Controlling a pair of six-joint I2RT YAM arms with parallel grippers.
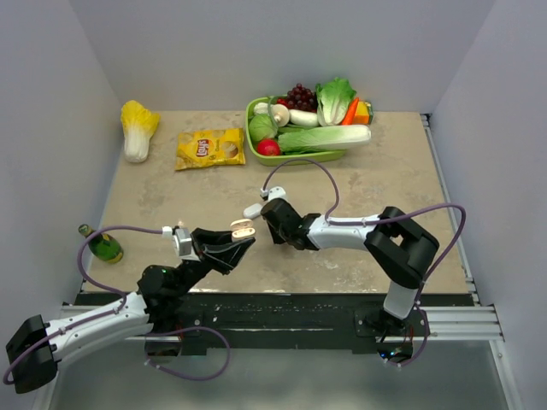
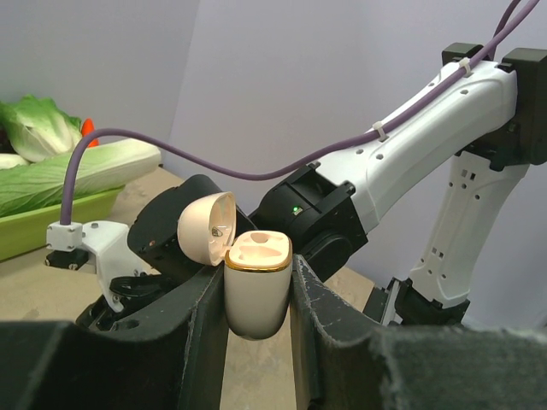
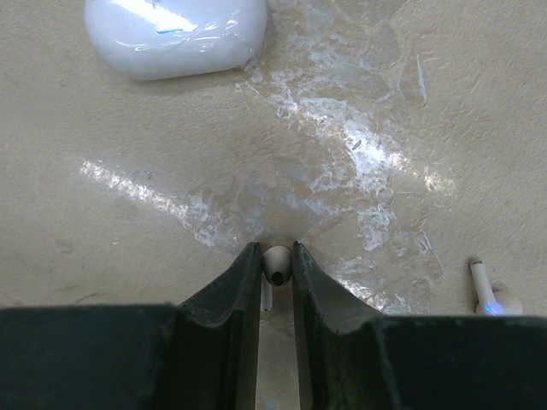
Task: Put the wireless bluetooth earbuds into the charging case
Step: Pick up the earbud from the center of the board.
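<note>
Gripping the case (image 2: 256,295) by its lower body, the left gripper (image 2: 256,278) has both fingers (image 2: 201,342) pressed against the case's sides and holds it upright above the table (image 1: 376,171). The lid (image 2: 203,227) is swung open on its hinge and leans off to one side, and the gold-rimmed tan inside faces up with its hollows showing. In the top view the case (image 1: 244,229) hangs just beside the right gripper (image 1: 265,212), on the side toward the left arm.

The right gripper (image 3: 275,252) is down at the table, its two fingers (image 3: 235,290) drawn together on an earbud (image 3: 276,263). The bud's rounded head sits pinched between the tips, and its stem runs back into the narrow gap. A second earbud (image 3: 489,295) lies on the table off to the right of those fingers, clear of them. A white rounded object (image 3: 171,34) rests on the table ahead of the fingers and to the left, apart from both buds; the top view shows it (image 1: 254,210) just beyond the right fingertips.

At the far side of the table stand a green basket (image 1: 249,115) of vegetables, a chip bag (image 1: 209,148) and a cabbage (image 1: 137,128). A bottle (image 1: 104,246) lies at the left edge.
</note>
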